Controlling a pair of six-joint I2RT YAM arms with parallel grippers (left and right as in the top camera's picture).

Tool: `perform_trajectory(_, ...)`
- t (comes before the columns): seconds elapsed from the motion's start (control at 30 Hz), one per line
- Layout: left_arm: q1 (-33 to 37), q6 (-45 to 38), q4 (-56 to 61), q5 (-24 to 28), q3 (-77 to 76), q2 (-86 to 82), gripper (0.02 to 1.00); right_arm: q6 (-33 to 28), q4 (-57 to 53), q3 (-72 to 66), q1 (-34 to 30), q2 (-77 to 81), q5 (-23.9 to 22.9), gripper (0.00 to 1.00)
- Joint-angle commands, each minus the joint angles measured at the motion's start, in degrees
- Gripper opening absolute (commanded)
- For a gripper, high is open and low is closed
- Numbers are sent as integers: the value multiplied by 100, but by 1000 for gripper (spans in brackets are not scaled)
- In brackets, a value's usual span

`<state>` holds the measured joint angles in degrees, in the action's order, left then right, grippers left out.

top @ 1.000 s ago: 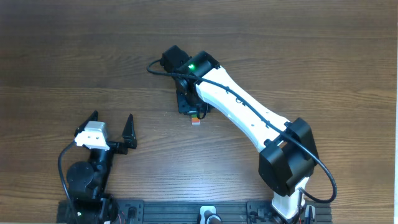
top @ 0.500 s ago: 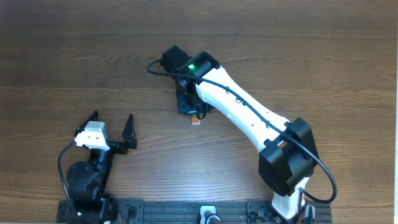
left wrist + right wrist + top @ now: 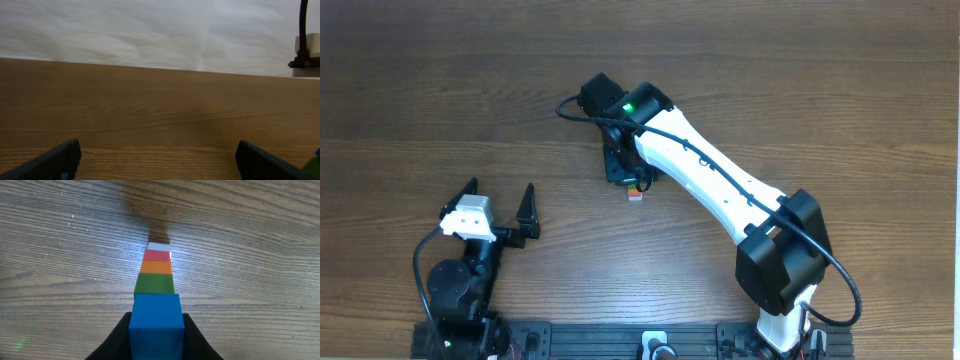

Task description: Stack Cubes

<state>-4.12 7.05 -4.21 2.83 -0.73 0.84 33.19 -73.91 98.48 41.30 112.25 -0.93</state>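
- The cube stack stands near the middle of the tabletop, with open wood on every side of it and the tabletop's edges well away.
- From the right wrist view I count five cubes in one column: a blue cube on top, then a green cube, an orange cube, a red cube and a white cube at the base.
- The column's faces line up closely, and each cube sits squarely on the one beneath.
- The right hand is directly over the stack, its two black fingers pressed against opposite sides of the blue cube, pinching it.
- From above, the right hand covers most of the stack, and I see just a sliver of red and orange at its edge.
- The left hand sits well apart from the stack, close to its own base, fingers spread wide with nothing between them.
- In the left wrist view, the left hand has bare wood ahead of it, running to a pale wall.
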Motion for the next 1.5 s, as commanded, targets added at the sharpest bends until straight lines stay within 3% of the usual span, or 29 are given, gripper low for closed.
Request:
perform_trajectory(0.03,-26,-83,9,59,39,-46,1000,66,2,0,42,55,52,12)
perform_trajectory(1.5,-26,-83,9,59,39,-46,998,63,103,-76,42,61,111,36)
